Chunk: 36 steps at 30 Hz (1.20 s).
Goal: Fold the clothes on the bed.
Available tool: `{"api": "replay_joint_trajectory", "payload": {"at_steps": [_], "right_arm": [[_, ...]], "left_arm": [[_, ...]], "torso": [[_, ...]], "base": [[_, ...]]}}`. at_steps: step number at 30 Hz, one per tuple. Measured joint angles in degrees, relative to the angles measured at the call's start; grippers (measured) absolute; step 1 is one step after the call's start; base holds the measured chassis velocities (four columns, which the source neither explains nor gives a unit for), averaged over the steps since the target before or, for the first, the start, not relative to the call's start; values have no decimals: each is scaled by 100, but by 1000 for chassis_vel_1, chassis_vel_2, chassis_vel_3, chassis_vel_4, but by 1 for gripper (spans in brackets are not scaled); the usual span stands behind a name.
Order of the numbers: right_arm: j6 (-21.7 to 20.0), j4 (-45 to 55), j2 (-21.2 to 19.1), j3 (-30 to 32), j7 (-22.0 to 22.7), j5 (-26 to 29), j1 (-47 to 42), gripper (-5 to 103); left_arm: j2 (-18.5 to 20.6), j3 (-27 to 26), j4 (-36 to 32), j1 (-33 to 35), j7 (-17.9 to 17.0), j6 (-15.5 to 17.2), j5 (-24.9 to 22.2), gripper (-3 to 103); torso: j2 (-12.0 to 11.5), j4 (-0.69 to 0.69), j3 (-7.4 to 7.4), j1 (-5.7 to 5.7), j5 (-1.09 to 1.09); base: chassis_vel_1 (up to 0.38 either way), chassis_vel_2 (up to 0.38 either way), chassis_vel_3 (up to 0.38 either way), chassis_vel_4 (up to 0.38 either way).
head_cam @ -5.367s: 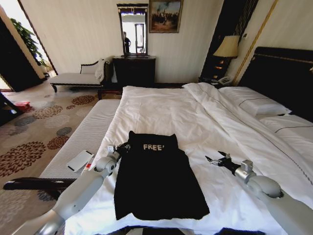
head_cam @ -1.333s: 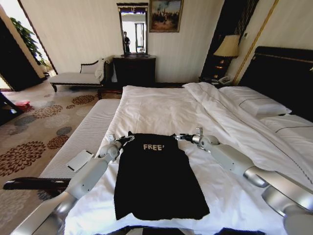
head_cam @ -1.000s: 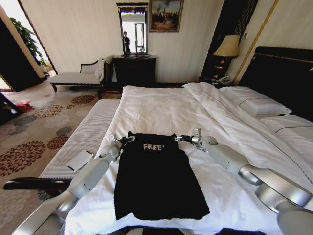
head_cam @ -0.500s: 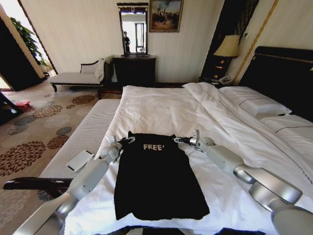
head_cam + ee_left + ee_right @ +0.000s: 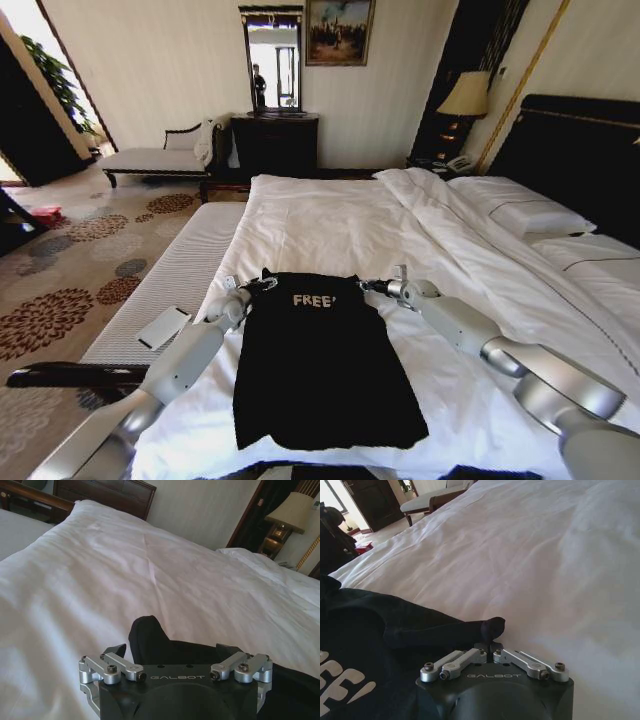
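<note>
Head view: the left gripper point(image 5: 262, 285) open at one far corner and the right gripper point(image 5: 366, 286) pinched narrow on the other far corner of the black T-shirt point(image 5: 320, 360), which lies flat on the bed point(image 5: 330, 215)'s white duvet; beyond, a striped bench point(image 5: 170, 275), patterned carpet point(image 5: 70, 270), lamp point(image 5: 466, 97) and dark headboard point(image 5: 580, 150).

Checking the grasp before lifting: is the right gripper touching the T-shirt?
Touching. The right wrist view shows the right gripper shut on a pinched corner of the T-shirt.
</note>
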Motion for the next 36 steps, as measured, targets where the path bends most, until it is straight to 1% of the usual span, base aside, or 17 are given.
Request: {"api": "replay_joint_trajectory", "payload": {"at_steps": [5,9,14,19,20,23,24,25,26,28,30,31,34,35,36], "right_arm": [[0,80,-37,0,20,0,-35,1],[-4,132,-60,0,32,1,-63,1],[-7,172,-83,-21,43,-2,-78,1],[-11,199,-92,-25,75,1,-78,1],[-13,209,-99,-27,78,2,-78,1],[-13,218,-106,-28,80,3,-88,1],[-13,218,-107,-29,81,3,-96,1],[-13,218,-107,-29,81,4,-101,1],[-13,217,-106,-29,81,4,-103,1],[-13,217,-106,-29,82,4,-104,1],[-13,208,-105,-30,81,4,-105,1],[-13,208,-105,-30,81,4,-105,1],[-13,197,-101,-45,82,6,-99,1],[-13,197,-101,-45,82,6,-99,1],[-13,197,-100,-50,83,8,-94,1]], "left_arm": [[-88,-61,260,-50,-30,-11,-166,100],[-135,-57,440,-128,-19,-16,-202,100],[-254,-54,565,-199,-27,-61,-246,100],[-295,-59,631,-208,-38,-117,-272,100],[-300,-64,647,-209,-37,-135,-272,102],[-308,-76,682,-216,-34,-165,-272,97],[-311,-80,707,-225,-30,-171,-271,97],[-323,-85,759,-241,-14,-190,-258,87],[-338,-90,806,-258,-5,-204,-248,81],[-345,-92,823,-264,-2,-208,-247,81],[-402,-105,938,-303,16,-243,-236,71],[-402,-105,938,-303,16,-243,-236,71],[-518,-128,1124,-344,62,-357,-142,54],[-518,-128,1124,-344,62,-357,-142,54],[-539,-128,1164,-348,99,-387,-122,49]], "torso": [[0,0,0,0,-1],[0,0,0,0,0],[0,-1,0,0,0],[0,0,0,0,0],[0,0,0,0,0],[0,0,0,0,-1],[0,0,0,0,-1],[0,0,0,0,0],[0,0,0,0,0],[0,0,0,0,0],[0,0,0,0,0],[0,0,0,0,0],[0,0,0,0,-1],[0,0,0,0,-1],[0,-1,0,0,0]], "base": [[0,0,0,0],[0,0,0,0],[0,0,0,0],[0,0,0,0],[0,0,0,0],[0,0,0,0],[0,0,0,0],[0,0,0,0],[0,0,0,0],[0,0,0,0],[0,0,0,0],[0,0,0,0],[0,0,0,0],[0,0,0,0],[0,0,0,0]]}}
